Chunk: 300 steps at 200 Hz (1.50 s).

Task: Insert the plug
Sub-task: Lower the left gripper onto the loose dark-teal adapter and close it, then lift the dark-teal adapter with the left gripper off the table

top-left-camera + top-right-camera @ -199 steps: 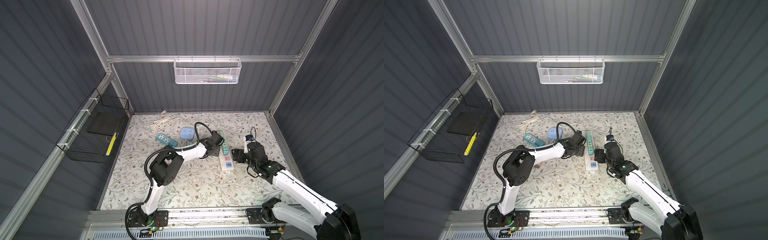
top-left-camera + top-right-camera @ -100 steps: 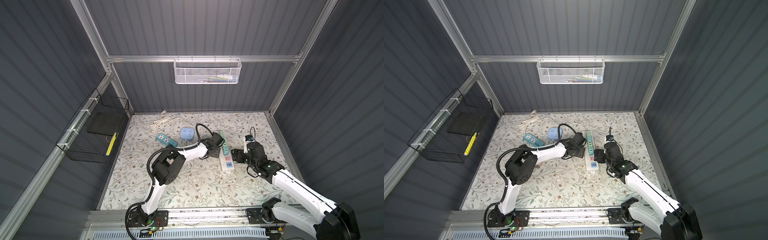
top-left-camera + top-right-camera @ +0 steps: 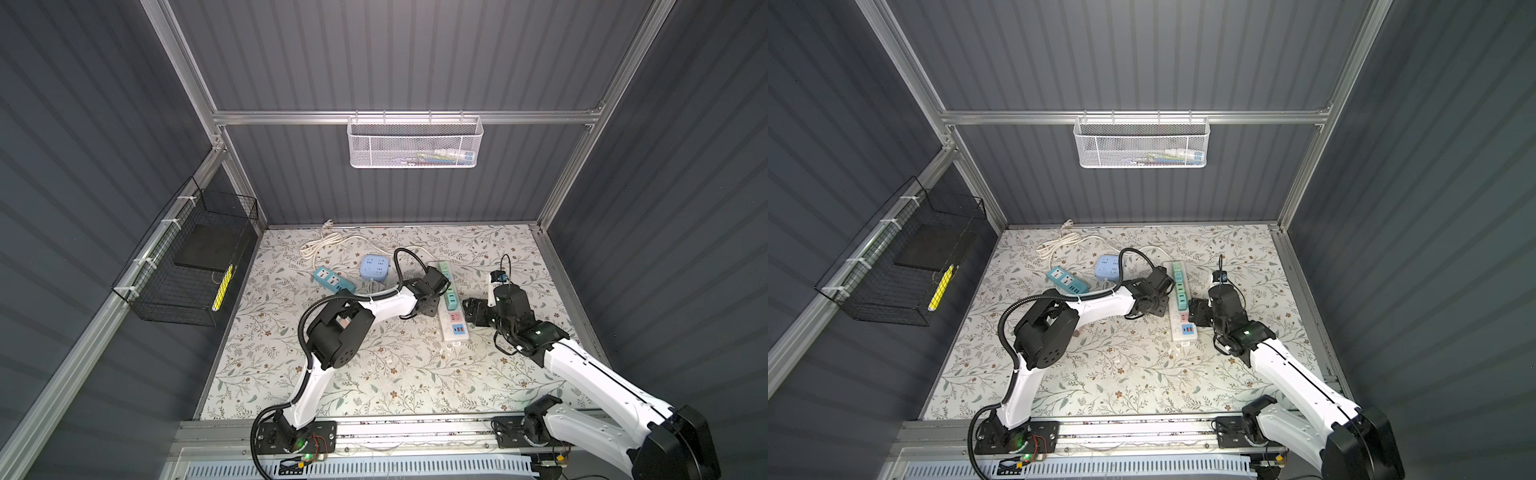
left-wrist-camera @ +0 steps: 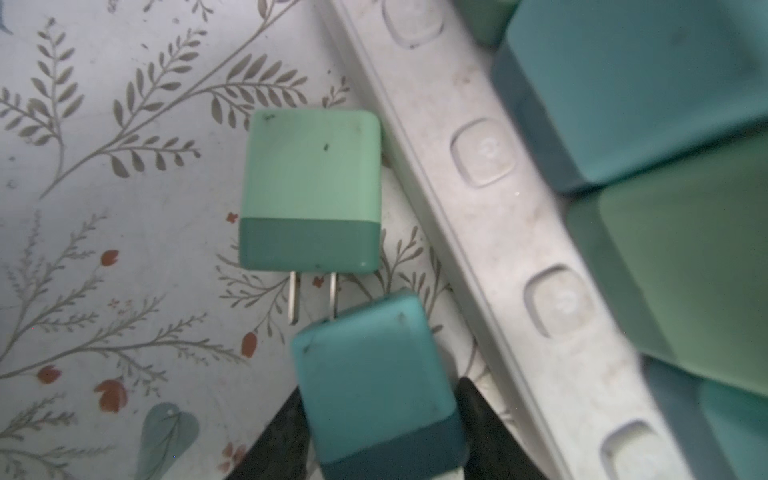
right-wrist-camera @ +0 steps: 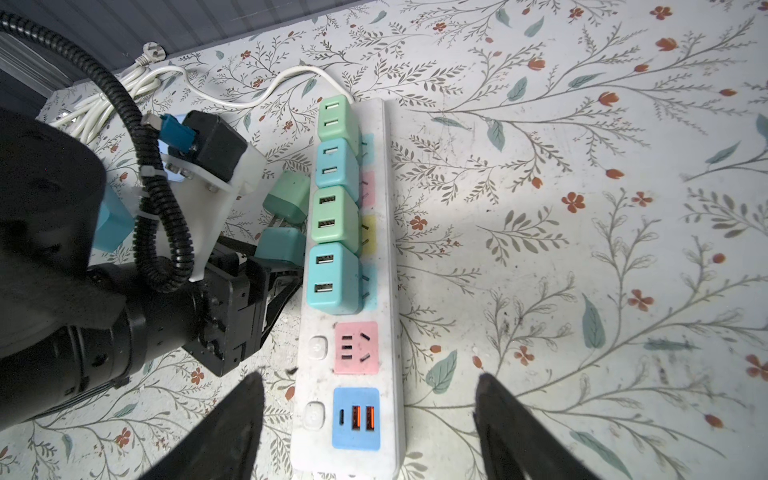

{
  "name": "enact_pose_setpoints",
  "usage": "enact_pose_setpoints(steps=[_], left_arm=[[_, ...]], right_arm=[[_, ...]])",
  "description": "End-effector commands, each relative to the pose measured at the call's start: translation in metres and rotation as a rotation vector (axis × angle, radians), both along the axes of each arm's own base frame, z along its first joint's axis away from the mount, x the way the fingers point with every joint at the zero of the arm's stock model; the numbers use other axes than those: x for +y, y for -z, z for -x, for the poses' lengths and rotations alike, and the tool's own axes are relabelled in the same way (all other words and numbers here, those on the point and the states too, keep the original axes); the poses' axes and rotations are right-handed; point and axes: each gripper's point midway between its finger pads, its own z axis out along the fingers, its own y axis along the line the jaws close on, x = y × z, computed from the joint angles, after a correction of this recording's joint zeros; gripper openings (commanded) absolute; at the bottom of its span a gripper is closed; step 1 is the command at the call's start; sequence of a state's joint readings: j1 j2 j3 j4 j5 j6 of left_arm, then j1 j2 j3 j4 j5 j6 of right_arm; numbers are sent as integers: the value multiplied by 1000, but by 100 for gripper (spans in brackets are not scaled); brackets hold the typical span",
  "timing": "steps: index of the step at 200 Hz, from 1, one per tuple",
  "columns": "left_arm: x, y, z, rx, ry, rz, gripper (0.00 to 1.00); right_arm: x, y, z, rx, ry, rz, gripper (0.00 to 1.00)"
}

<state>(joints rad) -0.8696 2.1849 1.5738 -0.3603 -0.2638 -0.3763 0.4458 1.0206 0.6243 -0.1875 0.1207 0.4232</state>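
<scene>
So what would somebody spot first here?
Probably the white power strip on the flowery mat, with four green and blue chargers plugged in a row. Right beside it, the left gripper pinches a teal plug, and a light green plug lies loose next to that.

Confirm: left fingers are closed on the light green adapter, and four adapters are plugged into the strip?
No. The left wrist view shows the left fingers closed on the teal adapter; the light green adapter lies loose on the mat. Four adapters are plugged into the strip.
</scene>
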Motion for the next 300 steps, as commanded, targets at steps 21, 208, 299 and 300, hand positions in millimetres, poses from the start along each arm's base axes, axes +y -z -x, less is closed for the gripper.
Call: enact_pose_setpoints(steps=[21, 208, 299, 300], left_arm=[[13, -2, 5, -25, 26, -51, 45], [101, -32, 104, 69, 48, -82, 77], [87, -6, 81, 158, 81, -112, 67], [87, -6, 81, 157, 81, -111, 67]], right_arm=[[2, 0, 2, 5, -13, -11, 79], [0, -19, 7, -7, -17, -21, 80], [-1, -12, 10, 6, -18, -13, 80], [-1, -12, 10, 6, -19, -13, 81]])
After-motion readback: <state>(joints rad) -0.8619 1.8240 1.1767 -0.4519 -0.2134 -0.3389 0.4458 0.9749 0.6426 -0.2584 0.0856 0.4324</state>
